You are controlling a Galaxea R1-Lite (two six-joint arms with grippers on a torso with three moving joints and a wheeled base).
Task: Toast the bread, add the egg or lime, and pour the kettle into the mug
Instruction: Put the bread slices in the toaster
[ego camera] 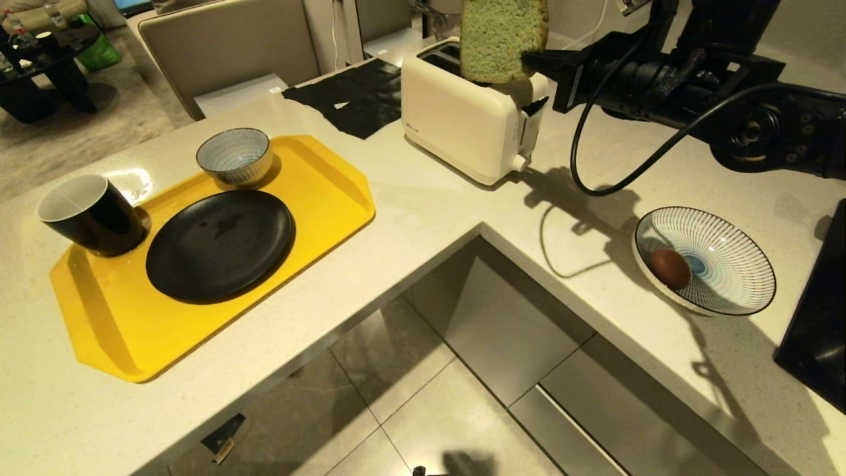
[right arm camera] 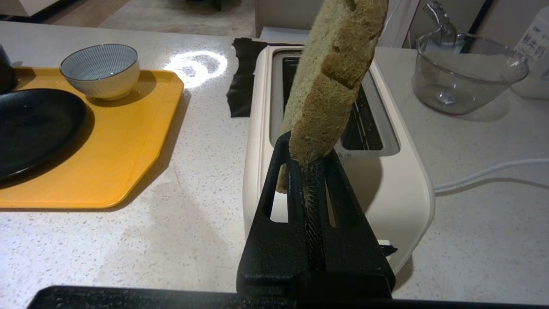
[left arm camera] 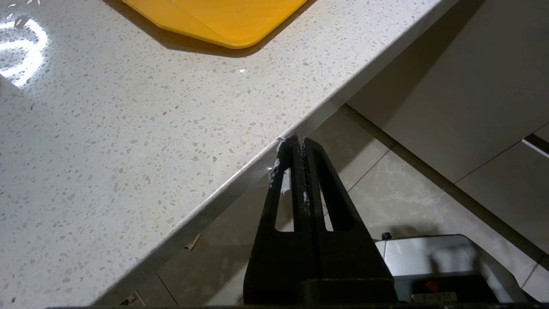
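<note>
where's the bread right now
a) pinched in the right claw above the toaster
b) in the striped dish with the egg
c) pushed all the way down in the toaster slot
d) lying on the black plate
a: the right claw grips the bread by its lower edge, upright over the toaster slots.

Right arm reaches in level from right side, over back of counter. Right gripper (right arm camera: 309,165) clamped tight on lower edge of bread (right arm camera: 332,81). Left gripper (left arm camera: 299,148) parked, fingers pressed together, at counter's front edge.
</note>
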